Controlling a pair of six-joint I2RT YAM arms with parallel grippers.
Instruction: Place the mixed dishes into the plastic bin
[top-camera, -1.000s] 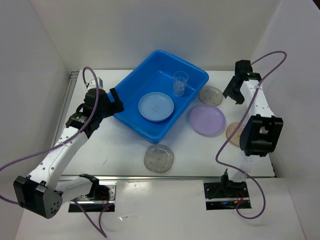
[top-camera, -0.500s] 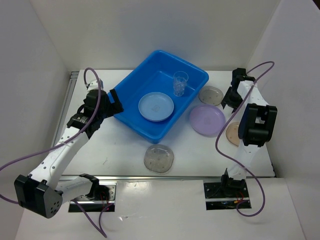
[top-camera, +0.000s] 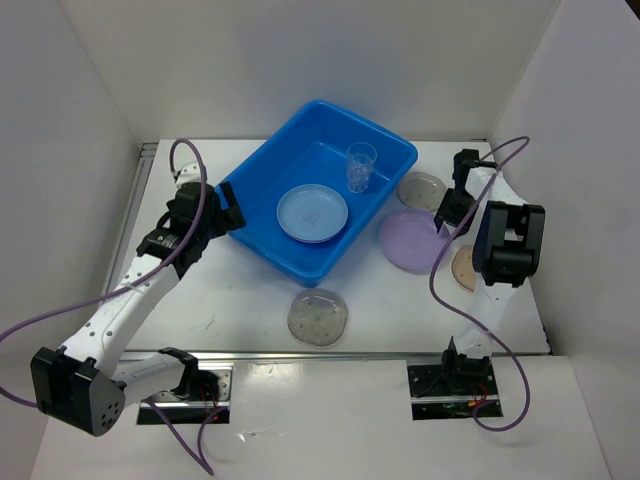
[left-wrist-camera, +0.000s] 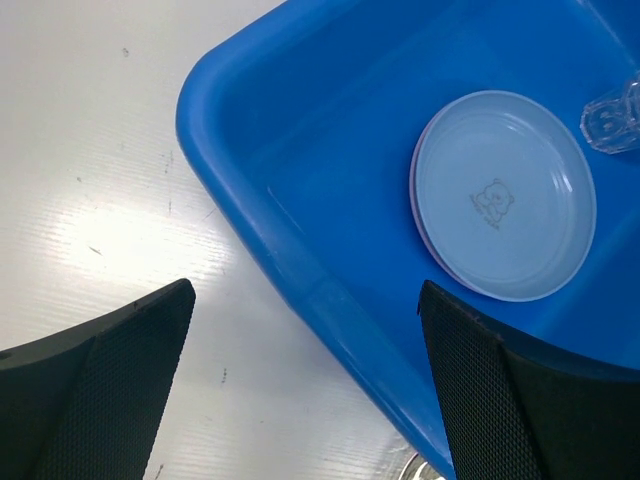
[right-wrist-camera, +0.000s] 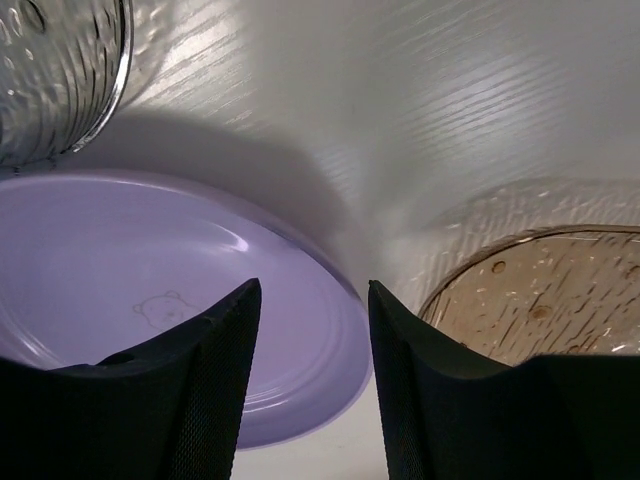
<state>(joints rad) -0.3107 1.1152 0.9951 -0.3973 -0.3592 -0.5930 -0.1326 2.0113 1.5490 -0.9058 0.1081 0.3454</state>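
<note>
The task is judged to be partly done. Inside the large bright blue rectangular plastic bin (top-camera: 300, 150), a round pale blue plastic plate (top-camera: 312, 213) and a small clear ribbed cup (top-camera: 361, 166) are seen, both ahead of the left hand (top-camera: 228, 203) and to its right. That hand is spread wide and nothing is held by it; one finger is placed over the white tabletop (top-camera: 240, 300) and the other over the bin's wall. Four dishes are left outside the bin. The right hand (right-wrist-camera: 313, 290) is parted and empty, and the rim of the round lavender plate (right-wrist-camera: 150, 260) is framed between its fingers, not yet clamped. A translucent speckled tan plate (right-wrist-camera: 530, 290) lies just beside its right finger, a translucent speckled grey plate (top-camera: 422, 189) lies ahead of its left finger, and a grey rounded-square speckled plate (top-camera: 318, 316) is found well apart from it, nearer the arm bases. The lavender plate is judged to be next.
</note>
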